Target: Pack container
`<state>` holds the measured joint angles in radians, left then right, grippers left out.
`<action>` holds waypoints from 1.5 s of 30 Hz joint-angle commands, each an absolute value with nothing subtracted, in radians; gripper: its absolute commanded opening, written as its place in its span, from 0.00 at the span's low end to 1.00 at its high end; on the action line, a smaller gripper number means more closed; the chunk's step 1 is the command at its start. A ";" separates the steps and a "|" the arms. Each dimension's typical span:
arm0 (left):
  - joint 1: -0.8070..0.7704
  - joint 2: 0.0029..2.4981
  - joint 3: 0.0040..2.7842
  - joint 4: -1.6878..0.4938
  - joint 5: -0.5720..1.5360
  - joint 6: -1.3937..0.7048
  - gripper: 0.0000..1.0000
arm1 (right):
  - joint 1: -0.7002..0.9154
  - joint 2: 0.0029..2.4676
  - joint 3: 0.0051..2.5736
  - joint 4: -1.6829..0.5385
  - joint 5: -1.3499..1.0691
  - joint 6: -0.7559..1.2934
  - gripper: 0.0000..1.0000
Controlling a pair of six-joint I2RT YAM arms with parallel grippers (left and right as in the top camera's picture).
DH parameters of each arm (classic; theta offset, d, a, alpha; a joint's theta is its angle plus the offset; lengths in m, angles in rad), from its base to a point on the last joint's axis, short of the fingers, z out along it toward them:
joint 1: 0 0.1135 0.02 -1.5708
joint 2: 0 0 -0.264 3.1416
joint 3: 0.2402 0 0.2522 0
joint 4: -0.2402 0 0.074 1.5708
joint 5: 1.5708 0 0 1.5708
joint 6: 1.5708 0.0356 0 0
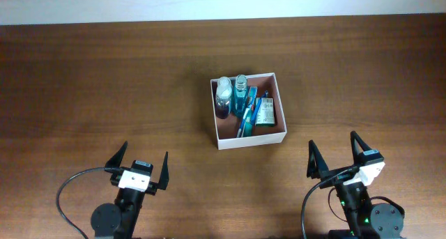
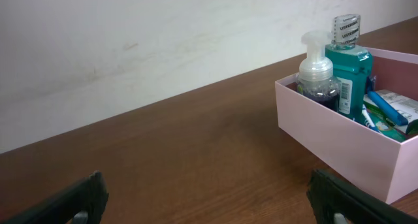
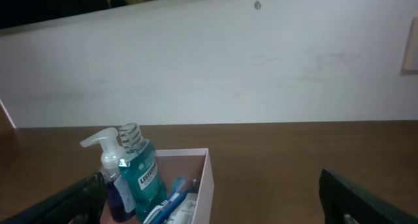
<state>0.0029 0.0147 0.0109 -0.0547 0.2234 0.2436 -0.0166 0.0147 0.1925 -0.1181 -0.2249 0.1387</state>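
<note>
The container [image 1: 249, 140], a square shallow box with white walls and a pinkish inside, stands on the table's middle. In it are a pump bottle of purple liquid [image 1: 222, 98], a teal mouthwash bottle [image 1: 240, 91], a blue toothbrush [image 1: 247, 116] and a green-and-white packet [image 1: 265, 111]. My left gripper [image 1: 141, 166] is open and empty, near the front left. My right gripper [image 1: 337, 160] is open and empty, near the front right. The container also shows in the left wrist view [image 2: 326, 143] and in the right wrist view [image 3: 204, 185].
The brown wooden table [image 1: 104, 86] runs to a white wall [image 2: 163, 34] at the back. Black cables [image 1: 66, 197] loop beside each arm's base at the front edge.
</note>
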 commanded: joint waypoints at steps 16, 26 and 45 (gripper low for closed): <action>0.009 0.005 0.008 -0.061 0.213 0.249 0.99 | -0.007 0.003 0.075 -0.018 -0.206 0.112 0.98; 0.009 0.005 0.008 -0.061 0.213 0.249 0.99 | -0.006 0.003 0.005 0.045 -0.207 0.112 0.98; 0.009 0.005 0.008 -0.061 0.213 0.249 0.99 | -0.007 0.003 0.006 -0.060 -0.205 0.112 0.99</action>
